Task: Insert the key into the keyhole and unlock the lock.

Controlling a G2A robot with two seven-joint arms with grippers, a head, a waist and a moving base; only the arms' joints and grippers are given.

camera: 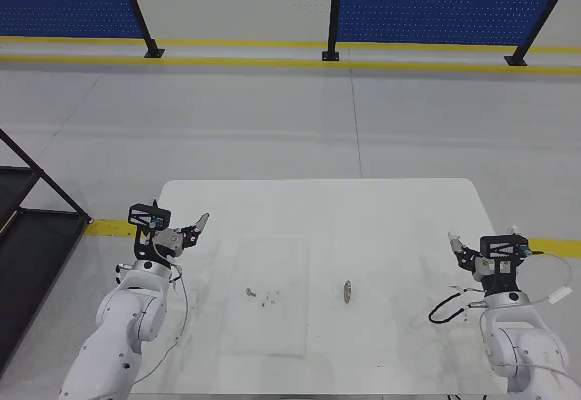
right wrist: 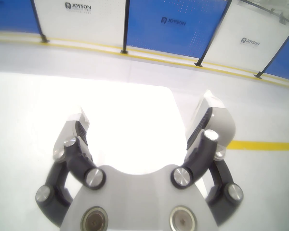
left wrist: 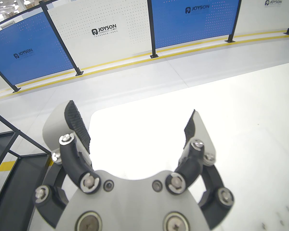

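Broadly, a pale grey floor (camera: 270,120) with yellow lines runs to blue and white perforated fence panels (left wrist: 190,13) on black posts. A black metal rack (camera: 10,250) stands off the left side of the white rectangular table (camera: 390,220). The left gripper (left wrist: 132,111) hovers at the table's left edge, its 2 fingers spread around nothing. The right gripper (right wrist: 147,104) is likewise spread at the right edge. Near the table's middle lies a small dull-metal lock (camera: 347,291). Apart to its left lies a small grey metal key (camera: 261,295), too tiny to detail.
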